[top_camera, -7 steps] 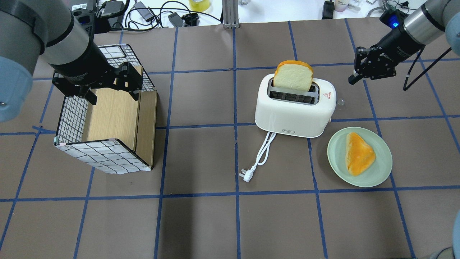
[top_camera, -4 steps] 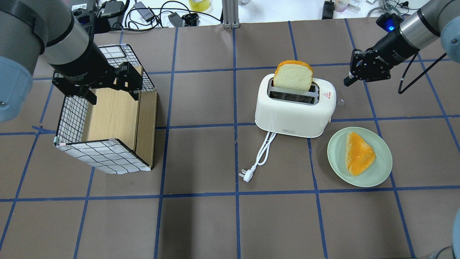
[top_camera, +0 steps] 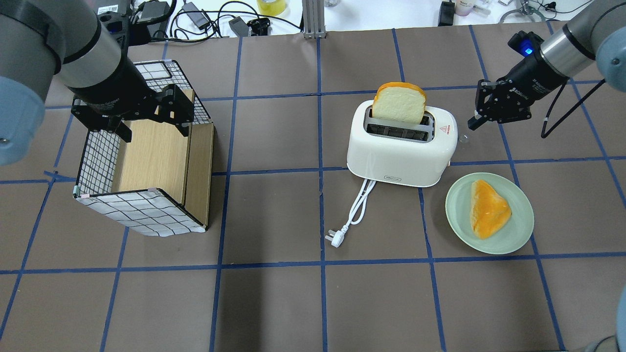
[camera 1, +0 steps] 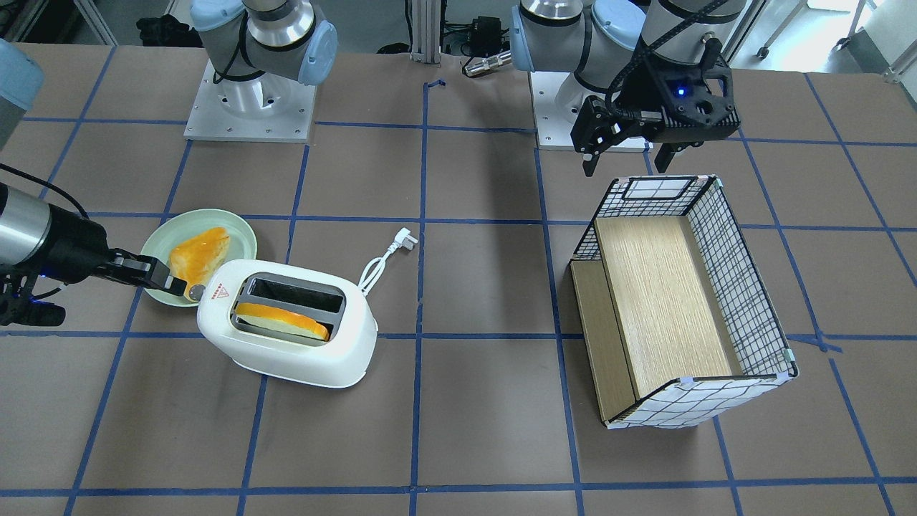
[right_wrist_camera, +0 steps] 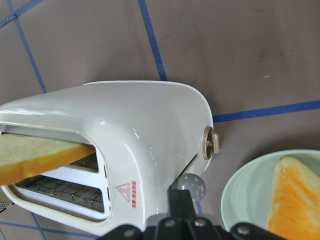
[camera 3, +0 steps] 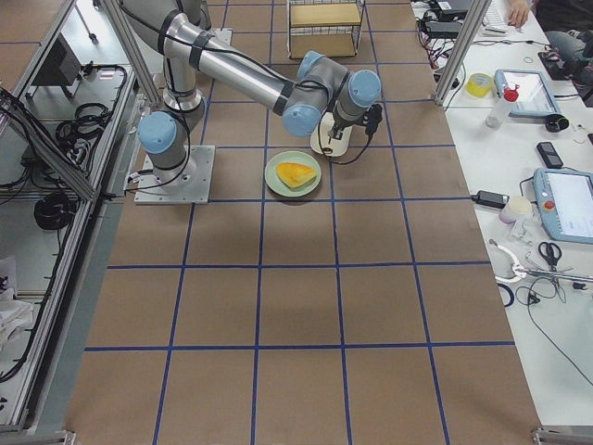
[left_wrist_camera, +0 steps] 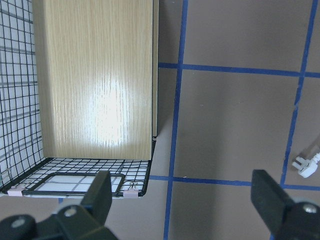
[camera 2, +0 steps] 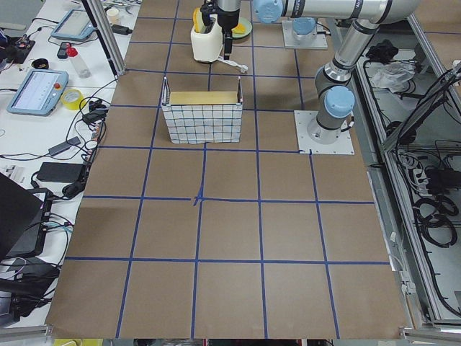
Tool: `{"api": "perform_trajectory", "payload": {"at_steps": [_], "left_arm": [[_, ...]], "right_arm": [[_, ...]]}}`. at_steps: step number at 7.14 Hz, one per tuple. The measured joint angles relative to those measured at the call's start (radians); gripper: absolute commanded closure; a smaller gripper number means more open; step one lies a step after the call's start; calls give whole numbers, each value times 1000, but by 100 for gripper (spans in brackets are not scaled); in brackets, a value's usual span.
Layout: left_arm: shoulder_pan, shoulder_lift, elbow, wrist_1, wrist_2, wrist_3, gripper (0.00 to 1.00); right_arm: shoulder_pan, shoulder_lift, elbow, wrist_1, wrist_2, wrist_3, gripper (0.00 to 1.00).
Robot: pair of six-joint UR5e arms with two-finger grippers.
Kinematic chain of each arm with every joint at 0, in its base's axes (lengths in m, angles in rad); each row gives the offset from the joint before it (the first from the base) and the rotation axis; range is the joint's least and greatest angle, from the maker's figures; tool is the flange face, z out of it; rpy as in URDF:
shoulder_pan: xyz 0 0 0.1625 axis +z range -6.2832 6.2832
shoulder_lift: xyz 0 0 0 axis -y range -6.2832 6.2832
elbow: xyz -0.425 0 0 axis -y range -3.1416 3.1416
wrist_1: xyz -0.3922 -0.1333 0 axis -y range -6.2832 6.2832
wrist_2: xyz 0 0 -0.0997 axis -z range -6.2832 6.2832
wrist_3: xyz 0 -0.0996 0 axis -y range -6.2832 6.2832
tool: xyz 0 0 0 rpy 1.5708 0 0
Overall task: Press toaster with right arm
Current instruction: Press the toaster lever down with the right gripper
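Note:
The white toaster (top_camera: 401,151) stands right of the table's middle, with a slice of bread (top_camera: 399,103) upright in its far slot. It also shows in the front view (camera 1: 286,351) and fills the right wrist view (right_wrist_camera: 140,125). My right gripper (top_camera: 472,124) is shut and empty, its tip just beside the toaster's right end, over the small clear lever knob (right_wrist_camera: 192,186). I cannot tell if they touch. The brass-coloured dial (right_wrist_camera: 212,142) sits above it. My left gripper (top_camera: 151,128) is open above the wire basket (top_camera: 98,166).
A pale-green plate (top_camera: 518,230) with an orange-crusted bread piece (top_camera: 489,208) lies right in front of the toaster. The white cord ends in a plug (top_camera: 334,239) toward the table's middle. The basket has a wooden shelf board (left_wrist_camera: 95,80). Cables and devices lie beyond the far edge.
My right gripper has moved left and down, from beside the toaster toward its right end by the lever. The left arm, toaster and bread have not moved.

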Motion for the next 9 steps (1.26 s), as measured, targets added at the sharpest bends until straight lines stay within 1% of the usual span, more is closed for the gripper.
{"api": "perform_trajectory", "payload": {"at_steps": [4,9], "left_arm": [[0,0,0,0,0,0,0],[0,0,0,0,0,0,0]], "right_arm": [[1,4,33,1,10,-35,100],[1,18,45,-48,16,-36,100]]}}
